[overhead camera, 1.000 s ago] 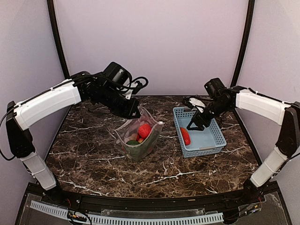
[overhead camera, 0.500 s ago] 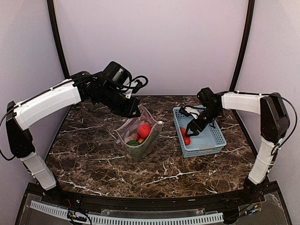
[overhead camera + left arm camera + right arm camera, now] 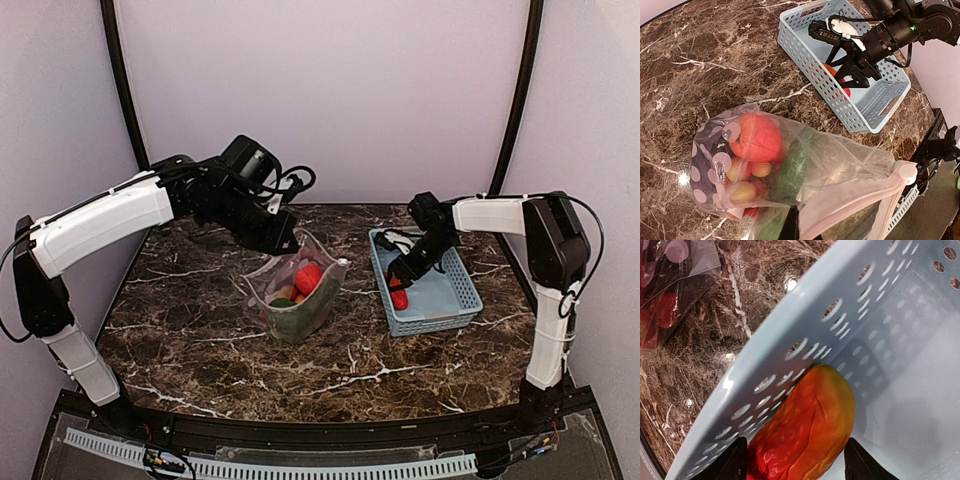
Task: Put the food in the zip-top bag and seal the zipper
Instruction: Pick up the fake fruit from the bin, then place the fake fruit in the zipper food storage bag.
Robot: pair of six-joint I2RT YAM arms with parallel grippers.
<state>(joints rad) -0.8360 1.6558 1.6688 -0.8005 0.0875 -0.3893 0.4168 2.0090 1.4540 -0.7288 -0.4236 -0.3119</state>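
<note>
The zip-top bag (image 3: 300,292) stands open at the table's middle, holding a red tomato (image 3: 757,142), green cucumber (image 3: 792,170), small berries (image 3: 742,191) and dark eggplant (image 3: 702,167). My left gripper (image 3: 286,236) is shut on the bag's far mouth edge, by the pale zipper (image 3: 855,205), and holds it up. The red-orange pepper (image 3: 810,430) lies in the light-blue basket (image 3: 455,295) against its left wall. My right gripper (image 3: 800,462) is open, low in the basket, one finger on each side of the pepper. It also shows in the top view (image 3: 399,277).
The basket (image 3: 880,102) sits right of the bag on the dark marble table (image 3: 200,330). The basket's perforated wall (image 3: 790,340) runs close beside the pepper and my right fingers. Black frame posts and lilac walls enclose the back and sides.
My right gripper has moved left and down inside the basket until its fingers straddle the pepper. The left arm and the bag have stayed still.
</note>
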